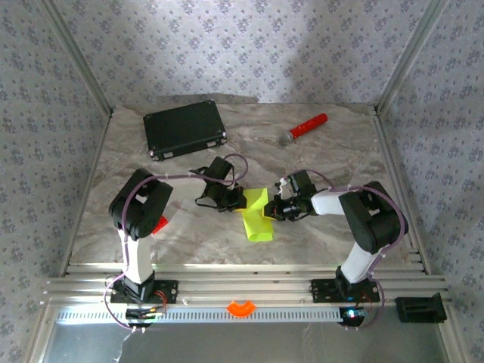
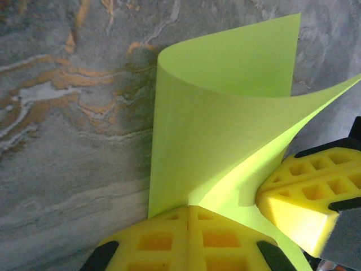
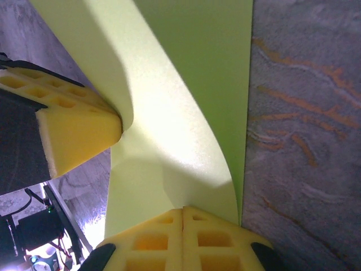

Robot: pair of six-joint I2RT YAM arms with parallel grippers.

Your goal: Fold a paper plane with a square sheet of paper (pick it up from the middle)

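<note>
On table, front centre: 1 lime paper sheet, curled upward. Left gripper closed tight, pinching 1 edge; right gripper closed tight, pinching another edge nearby.

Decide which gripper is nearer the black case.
Left. The left gripper holds the paper by its left edge, near-right of the black case; the right gripper holds the opposite edge, farther off.

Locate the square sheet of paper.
Top view: the square sheet of paper is curled over the table's front centre, pinched by the left gripper and right gripper.
</note>
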